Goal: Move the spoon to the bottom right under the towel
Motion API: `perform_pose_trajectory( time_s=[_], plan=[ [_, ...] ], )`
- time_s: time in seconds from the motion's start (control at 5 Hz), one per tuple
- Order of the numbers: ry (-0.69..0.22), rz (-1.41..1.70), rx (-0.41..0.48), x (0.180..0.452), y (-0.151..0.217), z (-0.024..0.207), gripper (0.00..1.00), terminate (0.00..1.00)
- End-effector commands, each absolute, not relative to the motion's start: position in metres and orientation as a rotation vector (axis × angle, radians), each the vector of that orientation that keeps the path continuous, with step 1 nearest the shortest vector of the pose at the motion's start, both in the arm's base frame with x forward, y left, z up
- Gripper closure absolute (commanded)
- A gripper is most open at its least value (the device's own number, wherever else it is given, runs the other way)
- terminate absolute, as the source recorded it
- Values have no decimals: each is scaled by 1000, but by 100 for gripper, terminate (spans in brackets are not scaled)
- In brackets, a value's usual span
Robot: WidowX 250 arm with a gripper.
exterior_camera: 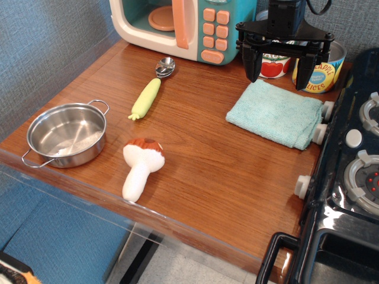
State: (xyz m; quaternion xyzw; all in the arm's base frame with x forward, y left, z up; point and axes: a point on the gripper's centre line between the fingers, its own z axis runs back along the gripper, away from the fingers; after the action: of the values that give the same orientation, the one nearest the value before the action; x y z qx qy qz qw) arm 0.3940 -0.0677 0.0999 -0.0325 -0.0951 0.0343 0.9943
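Observation:
The spoon lies on the wooden table in front of the toy microwave, its silver bowl toward the microwave and its pale yellow-green handle pointing toward me. The light teal towel lies folded at the right, beside the stove. My gripper hangs open and empty above the towel's far edge, well to the right of the spoon.
A toy microwave stands at the back. Two cans stand behind the gripper. A steel pot sits at the left front. A plush mushroom lies near the front edge. A black toy stove borders the right side.

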Motion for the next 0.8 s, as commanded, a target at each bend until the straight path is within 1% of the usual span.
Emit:
perform_pose_trajectory(
  time_s=[0.0,0.2,0.4,0.6],
  plan=[
    [-191,69,-65,394,-68,100,0,0],
    [-176,120,-98,391,-44,100,0,0],
    [-170,177,-109,387,-6,93,0,0],
    [-180,214,-75,381,37,81,0,0]
  ],
)
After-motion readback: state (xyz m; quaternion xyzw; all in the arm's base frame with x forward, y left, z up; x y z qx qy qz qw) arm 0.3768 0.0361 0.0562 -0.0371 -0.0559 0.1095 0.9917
